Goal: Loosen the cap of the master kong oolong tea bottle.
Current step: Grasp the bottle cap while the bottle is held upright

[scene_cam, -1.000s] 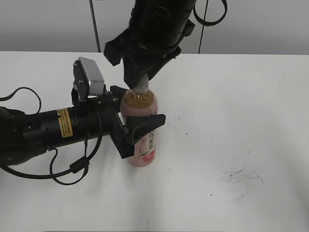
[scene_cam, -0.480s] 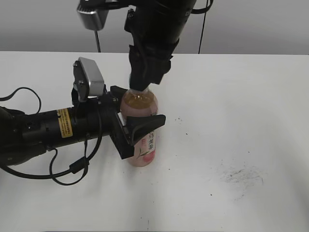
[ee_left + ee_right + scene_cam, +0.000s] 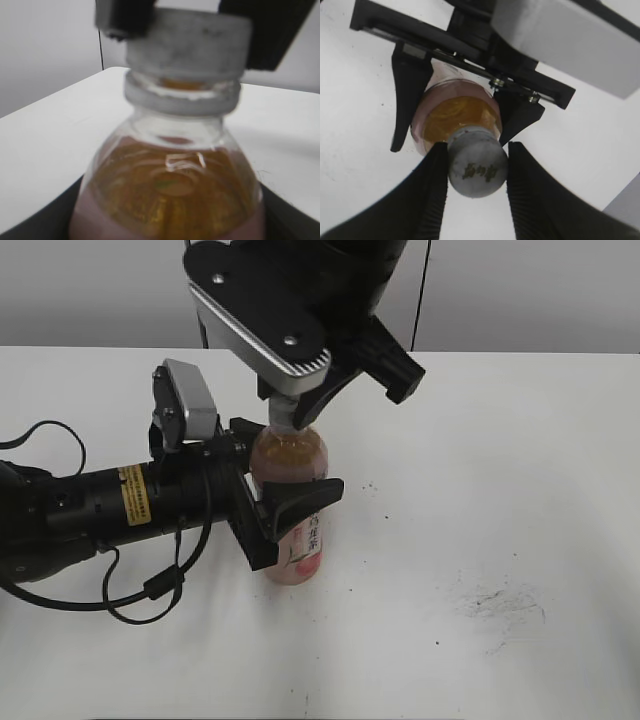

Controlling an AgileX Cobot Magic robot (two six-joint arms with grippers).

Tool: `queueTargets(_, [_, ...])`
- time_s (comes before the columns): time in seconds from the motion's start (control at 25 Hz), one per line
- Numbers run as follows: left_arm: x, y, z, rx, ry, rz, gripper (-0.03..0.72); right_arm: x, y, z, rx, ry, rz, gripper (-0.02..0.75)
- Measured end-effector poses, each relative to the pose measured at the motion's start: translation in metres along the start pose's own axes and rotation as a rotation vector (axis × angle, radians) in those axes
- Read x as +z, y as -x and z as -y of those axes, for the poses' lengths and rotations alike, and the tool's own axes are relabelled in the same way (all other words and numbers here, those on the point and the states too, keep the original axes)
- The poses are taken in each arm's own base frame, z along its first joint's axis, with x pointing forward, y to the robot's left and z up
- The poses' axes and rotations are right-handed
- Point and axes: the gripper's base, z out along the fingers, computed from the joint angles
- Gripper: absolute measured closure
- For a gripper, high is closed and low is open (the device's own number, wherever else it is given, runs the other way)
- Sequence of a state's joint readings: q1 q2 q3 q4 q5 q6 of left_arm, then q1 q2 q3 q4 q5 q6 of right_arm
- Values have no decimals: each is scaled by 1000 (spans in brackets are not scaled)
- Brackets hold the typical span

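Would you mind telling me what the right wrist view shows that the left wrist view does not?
Only the right wrist view shows the top of the small round white plastic cap with its dark mark, both ribbed black fingers of the right gripper pressed on its sides, and the left gripper clamping the body below. Only the left wrist view shows the neck ring under the cap. Both show the clear plastic bottle of amber tea.

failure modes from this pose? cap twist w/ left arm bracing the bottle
1. The left gripper clamps the master kong oolong tea bottle around its soft middle; hard twisting may spin the bottle inside that grip instead of loosening the cap.
2. The right gripper pinches the cap with only its fingertips, so it could slip off the cap's sides.
3. Once the seal breaks, squeezing could push tea out of the nearly full bottle onto the table.
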State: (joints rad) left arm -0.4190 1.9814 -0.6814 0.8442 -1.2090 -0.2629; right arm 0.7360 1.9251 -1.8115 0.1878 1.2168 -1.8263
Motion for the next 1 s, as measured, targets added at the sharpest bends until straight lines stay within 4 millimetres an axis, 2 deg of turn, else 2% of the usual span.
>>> queueTargets(0.2, [0, 0, 0, 0, 1, 0, 243, 0, 0, 0, -342, 0, 1, 465])
queueTargets(0.44, [0, 0, 0, -1, 2, 0, 243, 0, 0, 0, -527, -1, 0, 465])
queueTargets(0.52, [0, 0, 0, -1, 2, 1, 243, 0, 0, 0, -526, -1, 0, 465])
queueTargets(0.76, [0, 0, 0, -1, 2, 1, 243, -1, -1, 0, -365, 3, -15, 447])
queueTargets(1.0, [0, 0, 0, -3, 3, 1, 243, -2, -6, -1, -163, 18, -70, 326])
